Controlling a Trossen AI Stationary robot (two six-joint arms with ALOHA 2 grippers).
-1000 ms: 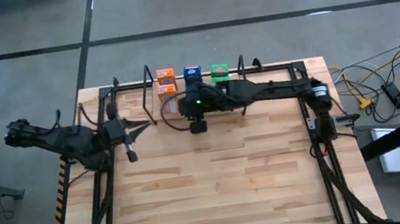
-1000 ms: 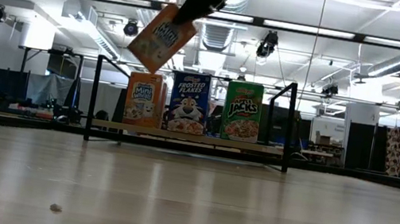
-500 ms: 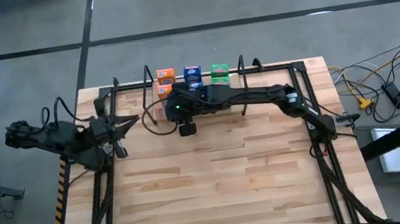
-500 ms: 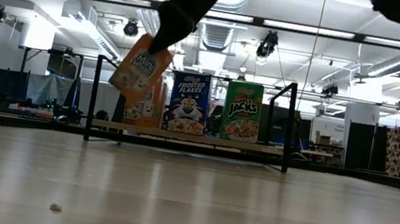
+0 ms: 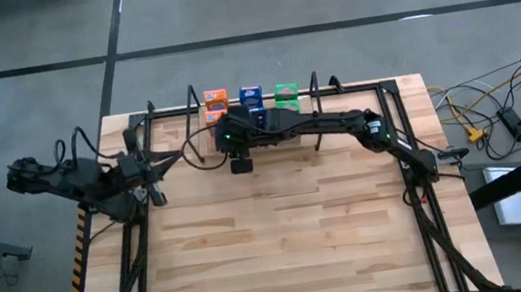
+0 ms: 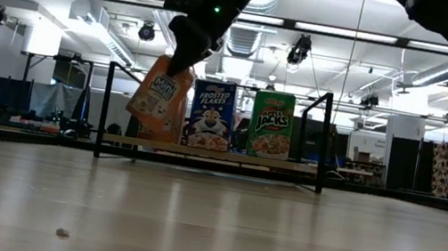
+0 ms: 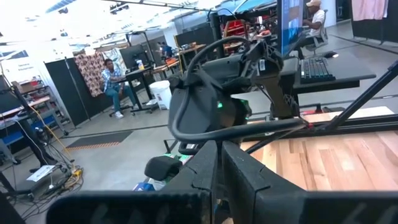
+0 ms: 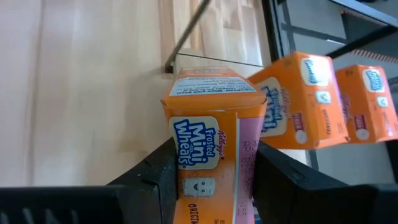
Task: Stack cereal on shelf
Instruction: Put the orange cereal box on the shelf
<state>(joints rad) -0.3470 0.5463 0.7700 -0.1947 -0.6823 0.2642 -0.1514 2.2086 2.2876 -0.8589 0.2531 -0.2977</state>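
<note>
Right gripper (image 6: 181, 63) hung above the table (image 5: 282, 234), its fingers clamped on a tilted orange box (image 6: 159, 99) held clear of the wood, just in front of the shelf (image 6: 210, 153). Behind the held box, on the shelf, stood orange boxes (image 8: 303, 102), with a blue box (image 6: 211, 114) and a green box (image 6: 271, 124) beside them toward the arm's base side. Left gripper (image 5: 169, 159) waited off to the far side of the held box, its fingers pressed together on nothing.
</note>
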